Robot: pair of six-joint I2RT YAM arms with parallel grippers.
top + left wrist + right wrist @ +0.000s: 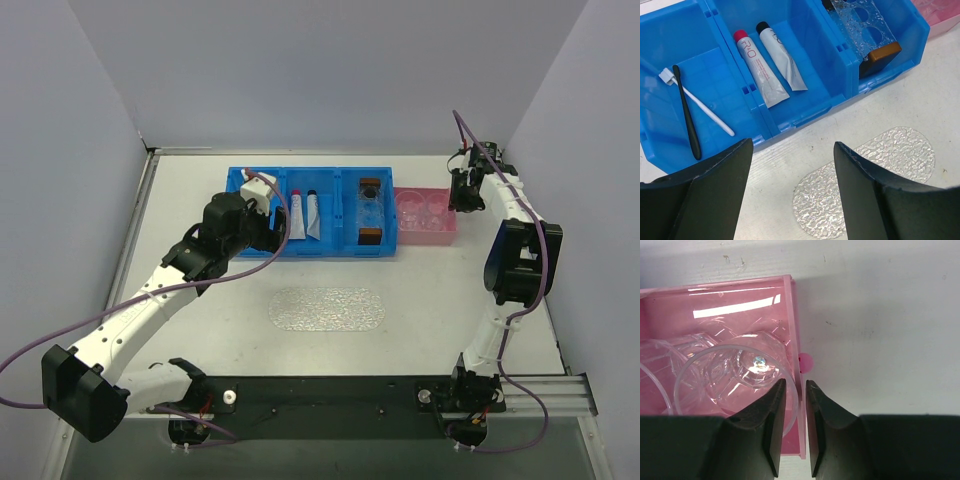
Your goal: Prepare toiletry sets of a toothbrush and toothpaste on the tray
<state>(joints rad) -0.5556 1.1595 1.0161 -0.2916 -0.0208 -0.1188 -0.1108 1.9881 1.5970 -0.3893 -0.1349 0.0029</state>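
Trouble is likeliest in the left compartment of the blue bin, where the black toothbrush lies across the white toothbrush near their heads. A pinch on one could drag or flip the other, and both lie flat on the floor, so the fingers may skid off. The left gripper hangs over the bin's near wall with its jaws wide apart and nothing between them. A steep descent could knock that wall.

In the middle compartment the pink-capped tube and black-capped tube lie side by side with a narrow gap between them, so one may get nudged. The tray lies bare on the table just in front of the bin.

Beyond the bin's right end, the right gripper straddles the pink box wall beside a clear cup. Its jaws are nearly together, but I cannot tell whether they pinch the wall; lifting could tip the box. The smaller tube lettering is too small to read, and the wrist view cuts off the tray's lower edge.
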